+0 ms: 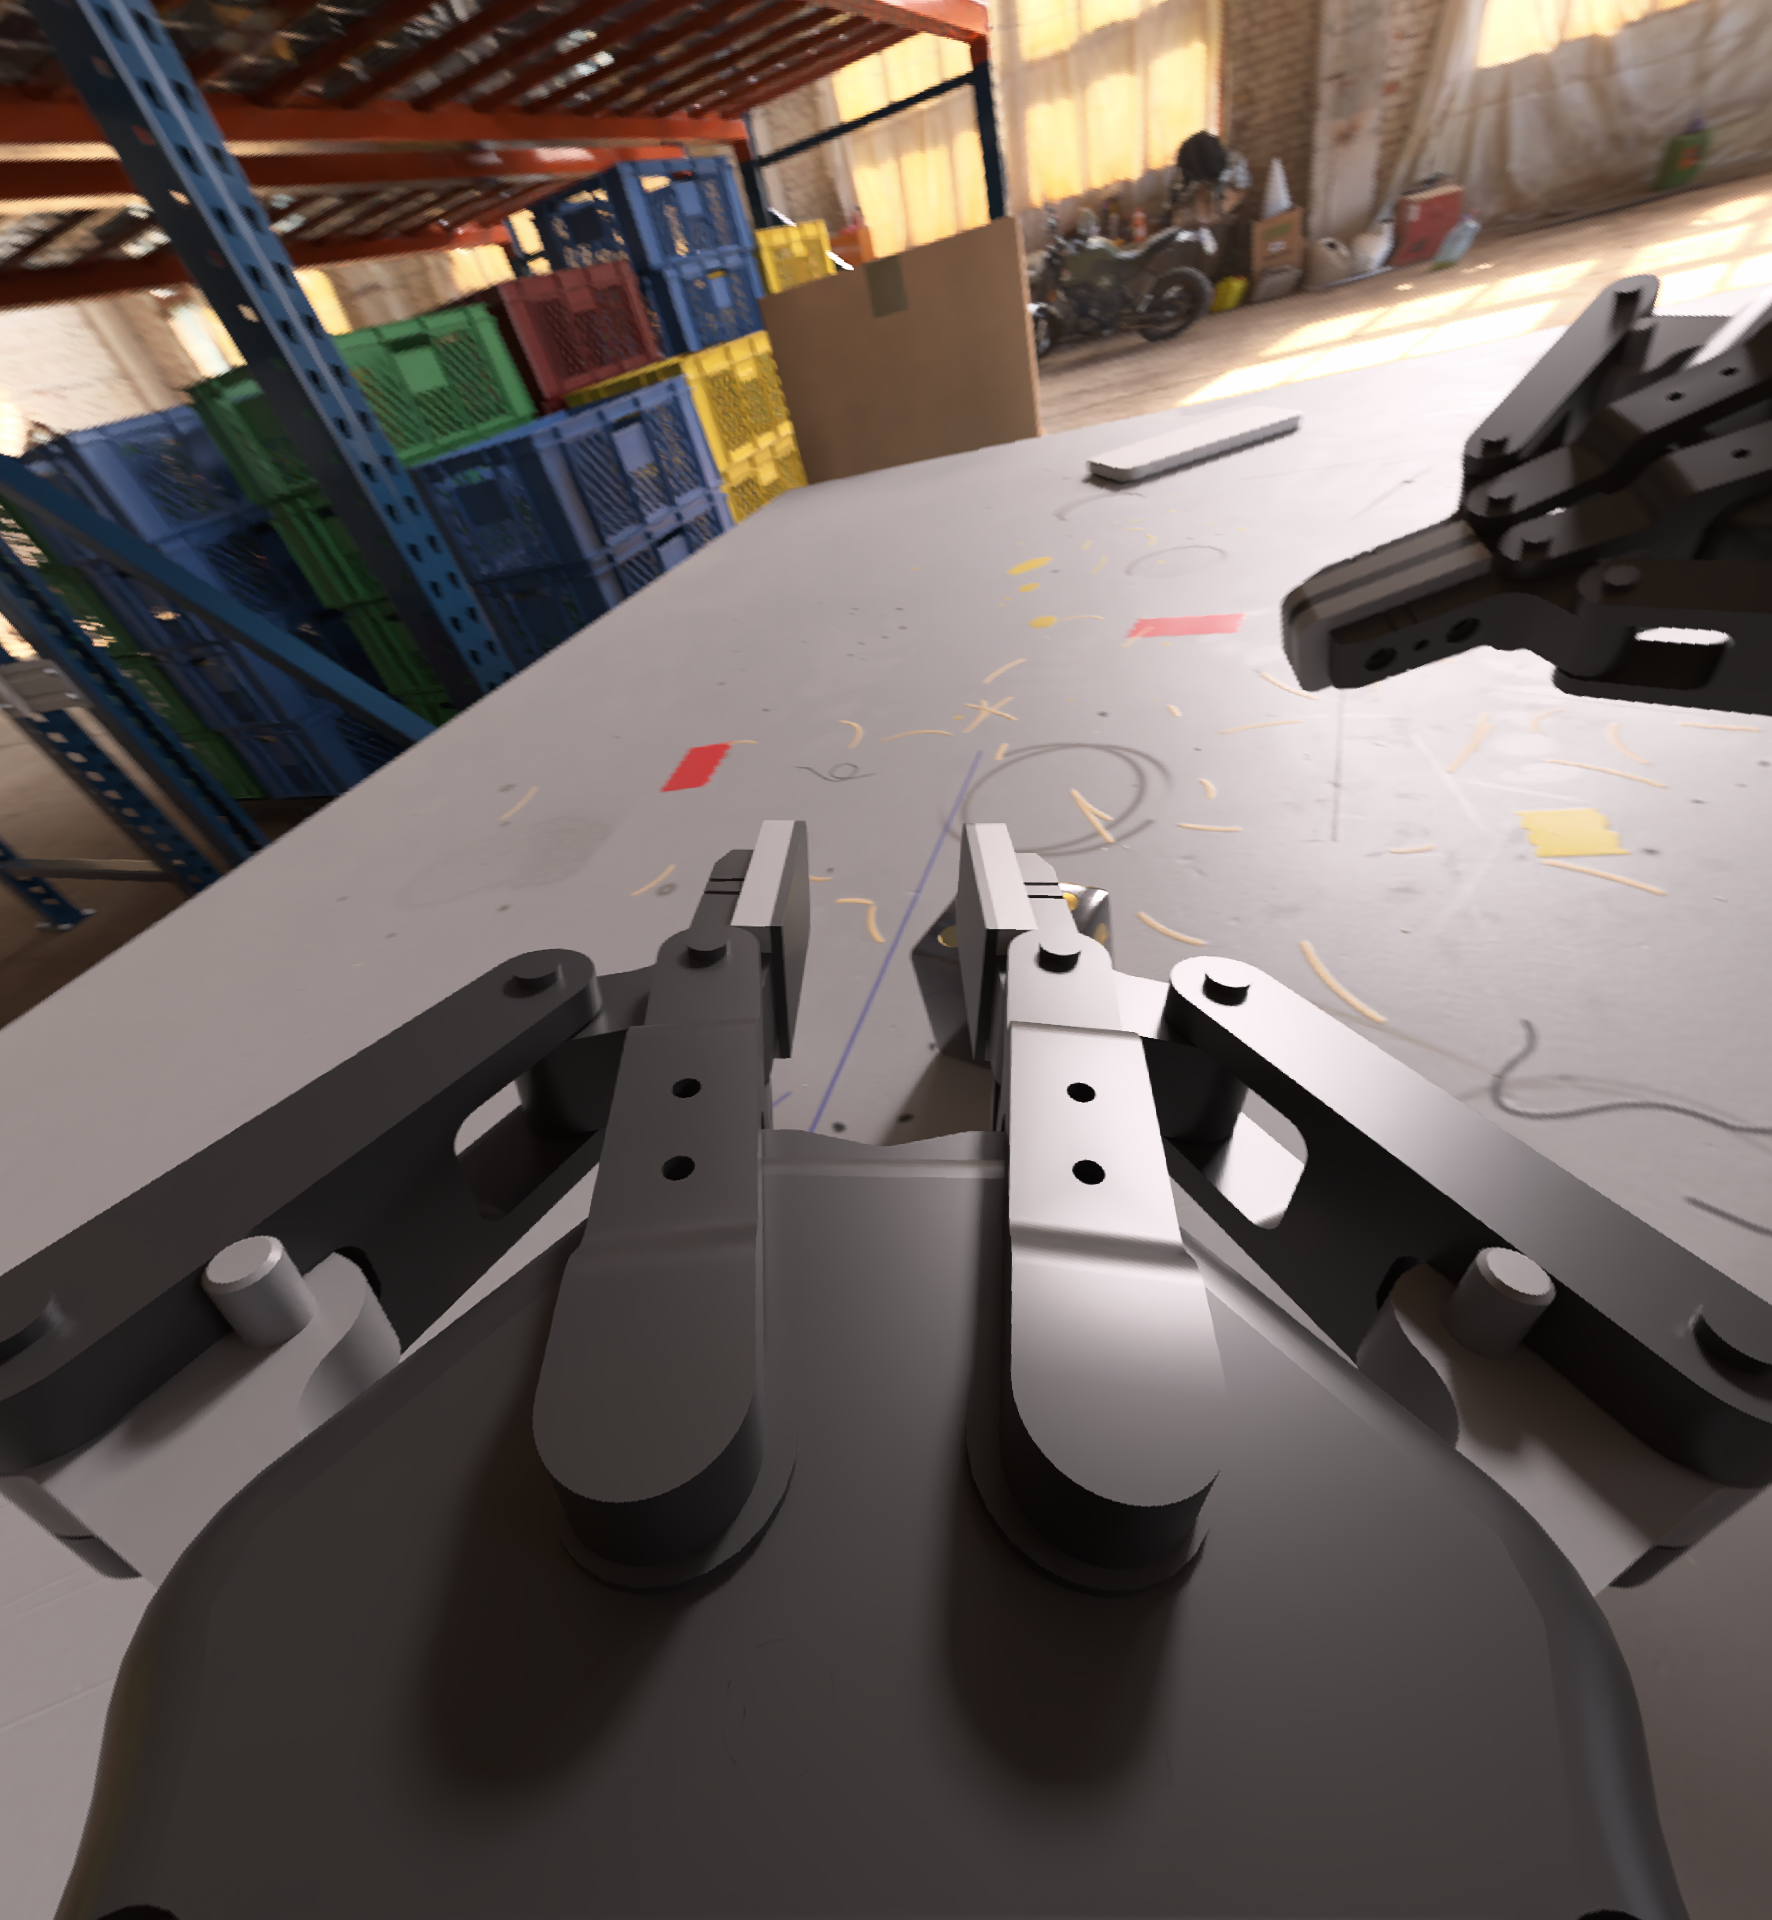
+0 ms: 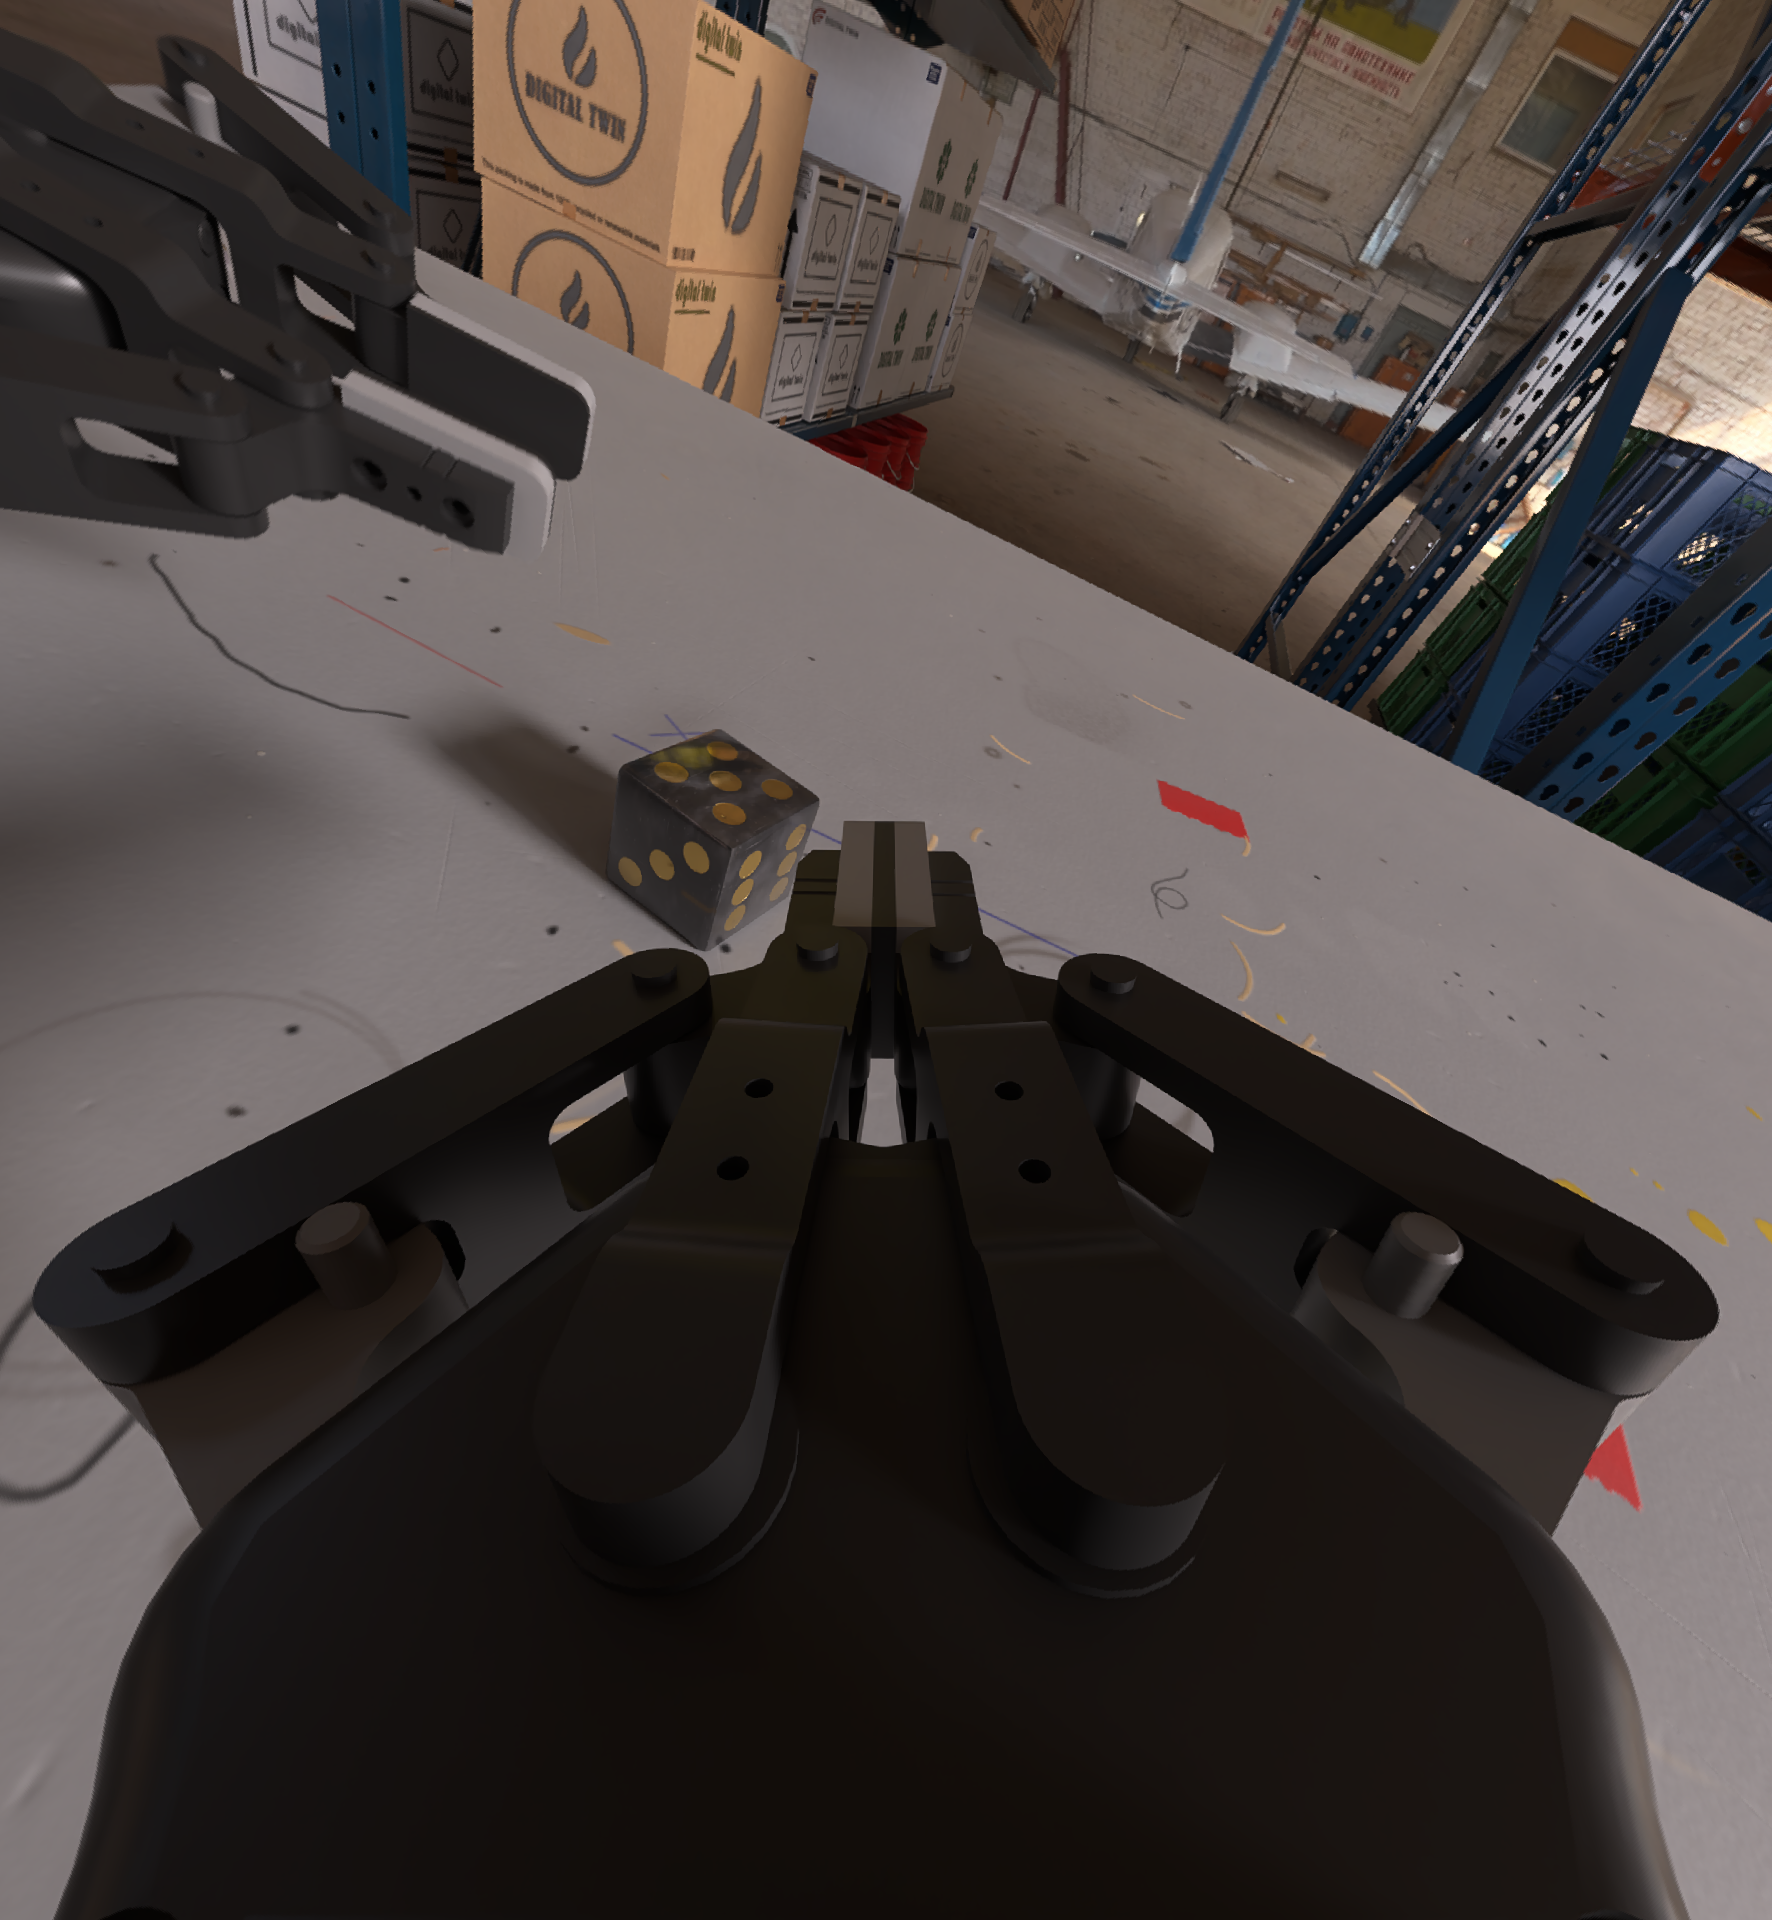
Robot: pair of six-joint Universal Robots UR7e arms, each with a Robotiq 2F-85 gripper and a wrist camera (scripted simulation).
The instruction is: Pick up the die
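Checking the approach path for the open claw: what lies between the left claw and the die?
Nothing solid. In the right wrist view, only bare, scuffed table separates the left claw from the die.

In our right wrist view the die sits on the table at frame centre, just left of the right gripper fingertips. The left gripper hangs in the upper left, above the table and well apart from the die. Stacked boxes stand behind the table's far edge at the top.

In our left wrist view the die lies behind the right-hand finger of the left gripper, mostly hidden. The right gripper hovers at the right edge; a flat bar lies on the table beyond, upper right of centre. Crates stand off the table's left.
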